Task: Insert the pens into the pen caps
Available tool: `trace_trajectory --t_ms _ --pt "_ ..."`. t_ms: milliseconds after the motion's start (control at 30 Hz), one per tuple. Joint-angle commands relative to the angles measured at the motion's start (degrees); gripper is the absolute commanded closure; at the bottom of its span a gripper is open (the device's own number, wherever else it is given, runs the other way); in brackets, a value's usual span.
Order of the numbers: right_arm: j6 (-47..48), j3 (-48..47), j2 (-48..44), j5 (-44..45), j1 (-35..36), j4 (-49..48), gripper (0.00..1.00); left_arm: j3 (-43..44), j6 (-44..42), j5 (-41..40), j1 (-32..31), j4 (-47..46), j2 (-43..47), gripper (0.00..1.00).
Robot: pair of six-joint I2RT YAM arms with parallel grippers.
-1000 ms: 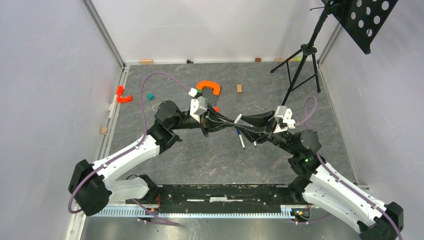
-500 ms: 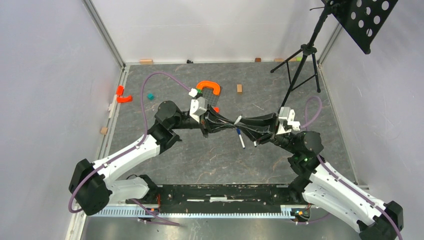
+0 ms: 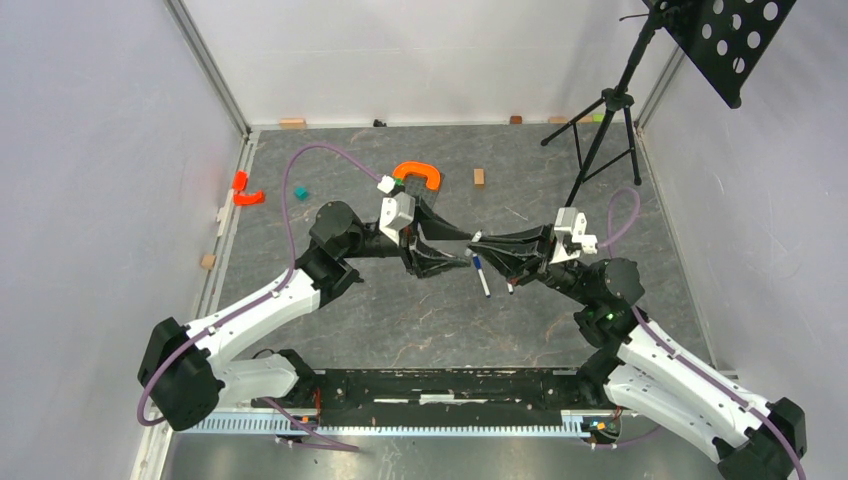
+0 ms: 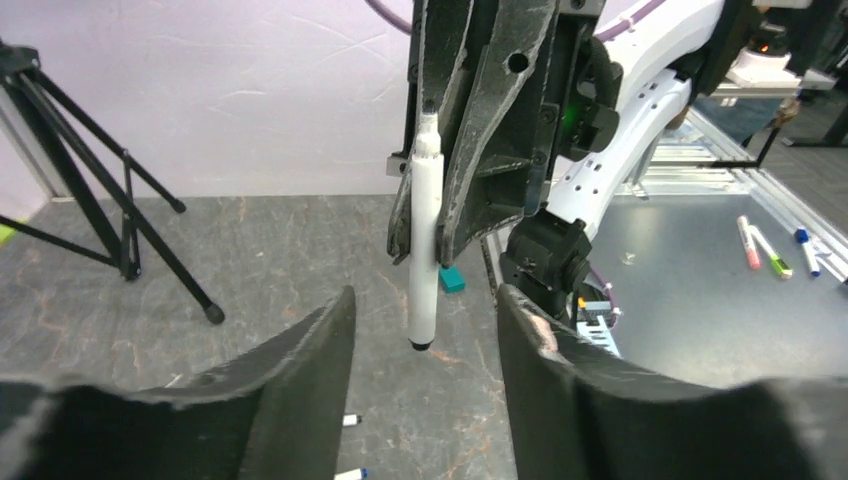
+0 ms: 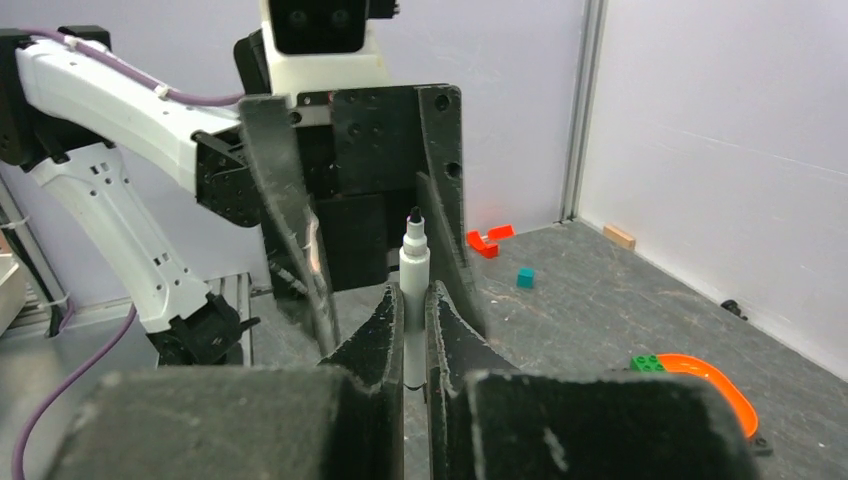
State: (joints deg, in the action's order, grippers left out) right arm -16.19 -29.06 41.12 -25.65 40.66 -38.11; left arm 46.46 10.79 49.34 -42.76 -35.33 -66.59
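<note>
Right jaws clamp shut on the lower barrel of a white pen. Its bare dark nib points up; the left jaws stand part-open on either side of it and hold nothing. The pen hangs above the desk, just on the arms' side of the orange arch.

The step in hand looks like a hand-over for capping. To do it well, the left jaws would likely need to back off level, square to the barrel, so neither side brushes the nib. A cap would then have to come in on the barrel's line, its open mouth square to the nib. The right grip should stay firm, because a slim barrel held low could swing under a push that is off-centre.

Pens in the work area, counted: three. One is in the right jaws. Two lie on the desk on the arms' side of the arch, one with a blue end and one with a dark end. Whether those ends are caps or tips cannot be told, and no loose caps can be picked out.

Around the arch there is one green brick beside it, one teal cube to its left and two red pieces further left. At least three wooden blocks are in view (), and one tripod stands to the right.
</note>
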Motion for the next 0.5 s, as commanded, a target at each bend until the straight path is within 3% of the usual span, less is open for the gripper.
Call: trace_trajectory --t_ms 0,133,467 --pt "1.1 -4.9 -0.9 4.5 0.0 3.8 1.00 0.0 1.1 -3.1 0.1 0.4 0.3 0.29" --pt "1.1 -8.0 -1.1 5.0 -0.1 7.1 1.00 0.1 0.6 -0.6 0.1 0.7 0.0 0.25" --pt "-1.6 -8.7 -0.4 3.5 -0.1 9.5 1.00 -1.1 3.5 1.7 0.0 -5.0 -1.2 0.42"
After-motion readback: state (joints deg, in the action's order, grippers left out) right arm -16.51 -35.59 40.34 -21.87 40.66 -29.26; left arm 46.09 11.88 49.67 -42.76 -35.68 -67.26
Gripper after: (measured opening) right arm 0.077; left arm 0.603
